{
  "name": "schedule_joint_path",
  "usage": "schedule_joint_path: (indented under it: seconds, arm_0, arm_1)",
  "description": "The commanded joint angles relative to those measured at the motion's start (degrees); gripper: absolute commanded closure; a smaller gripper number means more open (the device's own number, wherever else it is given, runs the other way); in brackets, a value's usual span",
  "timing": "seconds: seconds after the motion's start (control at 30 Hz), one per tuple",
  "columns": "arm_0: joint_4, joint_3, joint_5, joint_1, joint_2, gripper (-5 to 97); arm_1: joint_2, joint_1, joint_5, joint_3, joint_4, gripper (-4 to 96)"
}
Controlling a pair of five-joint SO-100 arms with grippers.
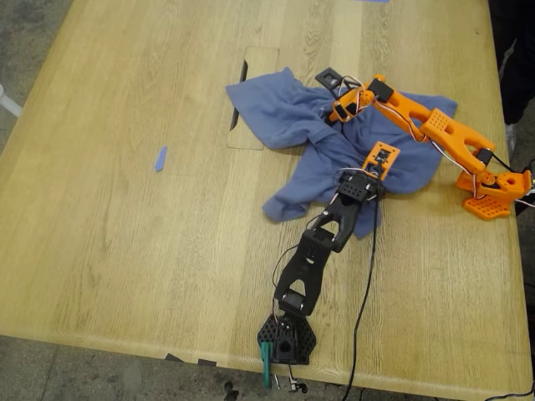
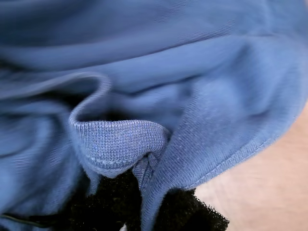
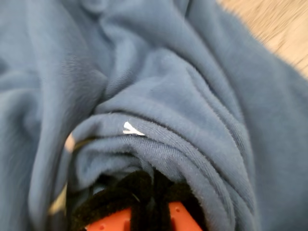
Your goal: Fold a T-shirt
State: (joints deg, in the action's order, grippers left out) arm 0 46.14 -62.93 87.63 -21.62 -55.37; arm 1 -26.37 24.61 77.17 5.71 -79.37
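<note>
The slate-blue T-shirt (image 1: 284, 109) lies crumpled on the wooden table (image 1: 125, 267), toward the exterior view's right. A black arm (image 1: 318, 251) reaches into it from the near edge. An orange arm (image 1: 435, 125) reaches in from the exterior view's right. The wrist views show that the black arm is first. In the first wrist view, a ribbed hem of the T-shirt (image 2: 120, 142) is pinched in the black jaws of my first gripper (image 2: 144, 207). In the second wrist view, bunched folds of the T-shirt (image 3: 192, 96) are clamped in my second gripper (image 3: 144, 192).
A small blue tape strip (image 1: 160, 158) lies on the table toward the exterior view's left. A rectangular panel (image 1: 255, 75) is set into the tabletop behind the shirt. A black cable (image 1: 368, 276) runs along the black arm to the near edge.
</note>
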Motion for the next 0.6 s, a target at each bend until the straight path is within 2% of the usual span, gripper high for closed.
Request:
schedule_joint_path:
  seconds: [0.0,0.23,0.57]
  arm_0:
    - [1.1,1.1,0.3,9.8,-11.2,92]
    - [2.4,1.0,-0.4,14.6,-21.2,92]
    - [3.3,0.8,-1.3,16.0,-35.7,92]
  arm_1:
    - [-7.3,0.5,0.5,1.0,-0.9,91.3]
    - [-12.7,-1.0,0.4,1.0,-3.8,91.3]
    - [-20.0,-1.1,0.9,1.0,-5.1,91.3]
